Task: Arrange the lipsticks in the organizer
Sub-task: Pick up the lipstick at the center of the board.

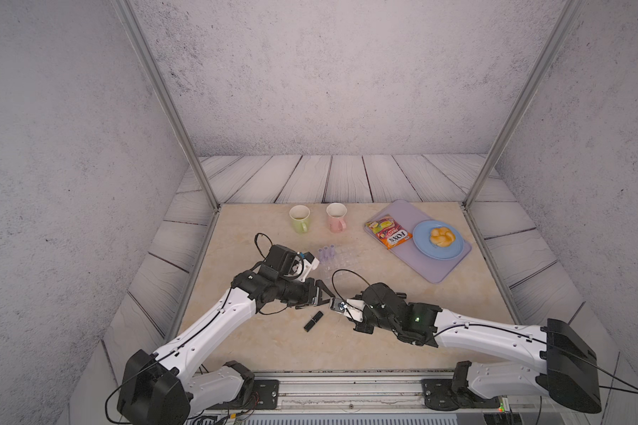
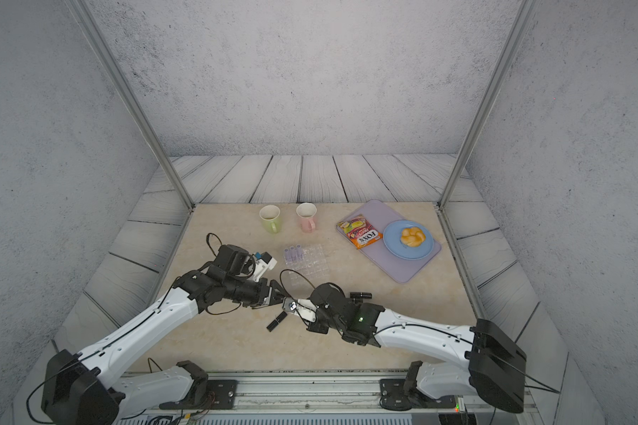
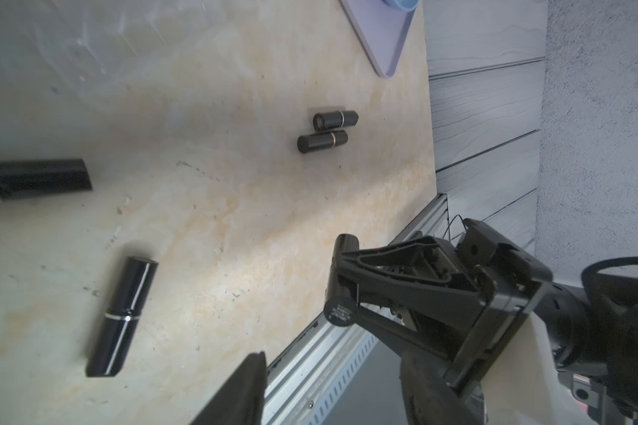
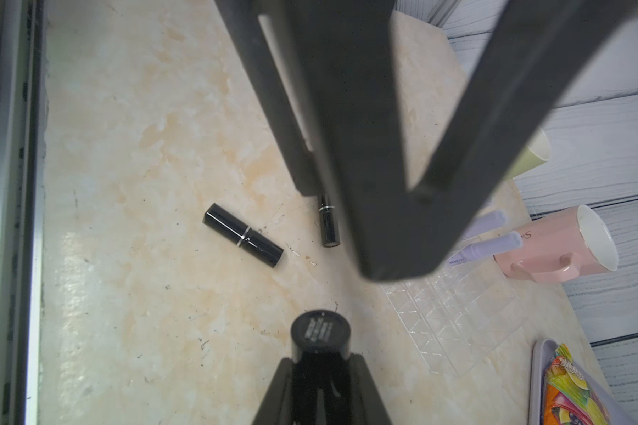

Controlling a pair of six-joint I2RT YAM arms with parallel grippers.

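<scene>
Black lipstick [image 4: 320, 333] clamped in right gripper [image 4: 321, 362], right wrist view; organizer [image 4: 453, 323] beyond, loose lipstick [image 4: 244, 239] on bare table [image 4: 126, 184] | left wrist view: two more lipsticks [image 3: 334, 119] side by side, unseen by right wrist | top views: left gripper [image 1: 328, 297] jaws apart, facing right gripper; lilac lipsticks [image 2: 293, 254] upright in organizer's far-left cells; open table toward rail [image 1: 347, 384].

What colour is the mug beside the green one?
Pink; the mug shows best in the right wrist view.

"FOX'S" on snack pkt [image 1: 388, 232], lilac tray [image 1: 443, 270].
</scene>
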